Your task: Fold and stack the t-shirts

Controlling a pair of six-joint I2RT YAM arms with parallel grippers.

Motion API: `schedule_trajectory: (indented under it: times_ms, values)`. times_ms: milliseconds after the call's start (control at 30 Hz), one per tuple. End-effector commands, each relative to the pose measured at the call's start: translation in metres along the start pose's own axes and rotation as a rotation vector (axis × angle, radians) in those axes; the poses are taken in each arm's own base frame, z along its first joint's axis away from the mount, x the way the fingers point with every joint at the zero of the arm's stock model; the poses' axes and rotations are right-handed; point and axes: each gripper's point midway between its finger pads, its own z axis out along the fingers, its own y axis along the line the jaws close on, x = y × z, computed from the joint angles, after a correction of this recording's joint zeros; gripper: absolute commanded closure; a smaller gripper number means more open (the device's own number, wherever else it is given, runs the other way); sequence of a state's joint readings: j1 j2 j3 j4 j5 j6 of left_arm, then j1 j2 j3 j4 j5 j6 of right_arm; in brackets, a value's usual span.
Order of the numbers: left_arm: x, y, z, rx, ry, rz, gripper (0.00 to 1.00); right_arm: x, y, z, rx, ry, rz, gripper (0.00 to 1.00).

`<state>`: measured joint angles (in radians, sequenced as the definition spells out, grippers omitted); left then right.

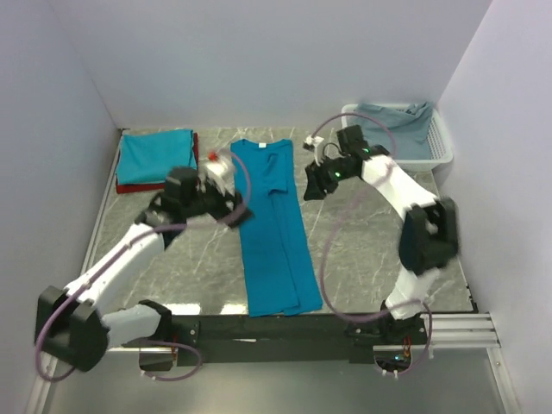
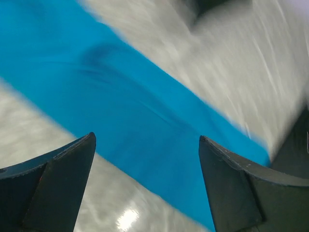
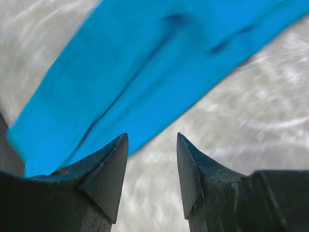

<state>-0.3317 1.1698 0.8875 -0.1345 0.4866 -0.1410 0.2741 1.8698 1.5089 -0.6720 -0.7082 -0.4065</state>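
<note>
Top view: teal t-shirt lying as a long narrow strip in the middle of the worktop, collar end far; folded stack, teal on dark red, back left; white basket back right.

Left wrist view: left claw spread wide, nothing in it, blue cloth just below.

Right wrist view: right claw parted and empty too, over the shirt edge.

Guessing light, floppy, slidey on that glossy marble, so pinch hem corners. Tight walls on three sides.

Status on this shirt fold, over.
Left hand open, empty. Right hand open, empty. Teal shirt lies folded into a long strip, mid-table. Nothing blocking it.
</note>
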Motion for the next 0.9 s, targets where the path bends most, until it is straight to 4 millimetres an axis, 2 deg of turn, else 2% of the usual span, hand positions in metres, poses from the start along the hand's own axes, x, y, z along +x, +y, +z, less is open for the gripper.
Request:
schedule_trajectory:
  times_ms: [0,33,67,100,133,167,200,233,267,300,333,367,400,433,467,533,567,633,733,867]
  values:
    - [0.018,-0.079,-0.028,0.244,-0.033,0.462,0.07,-0.007,0.07,-0.065,-0.073,-0.165,-0.434,0.47]
    - [0.037,-0.083,-0.03,0.274,-0.04,0.568,0.05,0.02,0.076,-0.059,-0.086,-0.168,-0.529,0.45]
    - [0.035,-0.094,-0.045,0.294,-0.104,0.644,0.05,0.029,0.084,-0.063,-0.081,-0.188,-0.589,0.3]
    - [0.044,-0.106,-0.05,0.341,-0.124,0.694,0.05,0.027,0.098,-0.078,-0.045,-0.248,-0.667,0.15]
    - [0.065,-0.109,-0.052,0.378,-0.113,0.743,0.04,0.05,0.1,-0.07,-0.055,-0.243,-0.703,0.12]
    - [0.066,-0.117,-0.06,0.396,-0.152,0.775,0.04,0.059,0.112,-0.073,-0.069,-0.245,-0.782,0.12]
    - [0.077,-0.123,-0.062,0.429,-0.141,0.783,0.04,0.076,0.119,-0.069,-0.101,-0.208,-0.839,0.11]
    - [0.091,-0.133,-0.063,0.472,-0.116,0.807,0.05,0.106,0.123,-0.063,-0.141,-0.116,-0.914,0.11]
    - [0.109,-0.132,-0.063,0.482,-0.038,0.803,0.06,0.117,0.137,-0.056,-0.184,-0.084,-0.966,0.15]
    - [0.117,-0.134,-0.061,0.478,-0.006,0.819,0.07,0.127,0.145,-0.051,-0.209,-0.058,-0.996,0.17]
    - [0.13,-0.149,-0.063,0.529,0.022,0.85,0.07,0.138,0.15,-0.047,-0.22,-0.034,-1.02,0.18]
    - [0.141,-0.144,-0.057,0.486,0.073,0.873,0.07,0.154,0.151,-0.036,-0.223,-0.024,-1.039,0.18]
    - [0.151,-0.146,-0.057,0.492,0.106,0.896,0.08,0.157,0.162,-0.032,-0.212,-0.021,-1.114,0.18]
    - [0.168,-0.159,-0.059,0.544,0.138,0.932,0.09,0.162,0.164,-0.029,-0.211,-0.019,-1.133,0.18]
    - [0.18,-0.154,-0.053,0.516,0.193,0.961,0.1,0.168,0.166,-0.025,-0.216,-0.011,-1.15,0.18]
    - [0.202,-0.161,-0.054,0.549,0.247,1.014,0.14,0.172,0.171,-0.024,-0.232,-0.006,-1.164,0.2]
    - [0.214,-0.159,-0.05,0.546,0.289,1.034,0.15,0.175,0.173,-0.025,-0.24,-0.006,-1.169,0.22]
    - [0.228,-0.159,-0.046,0.557,0.317,1.068,0.17,0.184,0.178,-0.025,-0.267,0.018,-1.174,0.24]
    - [0.238,-0.159,-0.04,0.57,0.327,1.088,0.2,0.192,0.18,-0.025,-0.271,0.027,-1.171,0.26]
    - [0.255,-0.152,-0.037,0.571,0.384,1.109,0.22,0.189,0.18,-0.025,-0.249,0.001,-1.165,0.26]
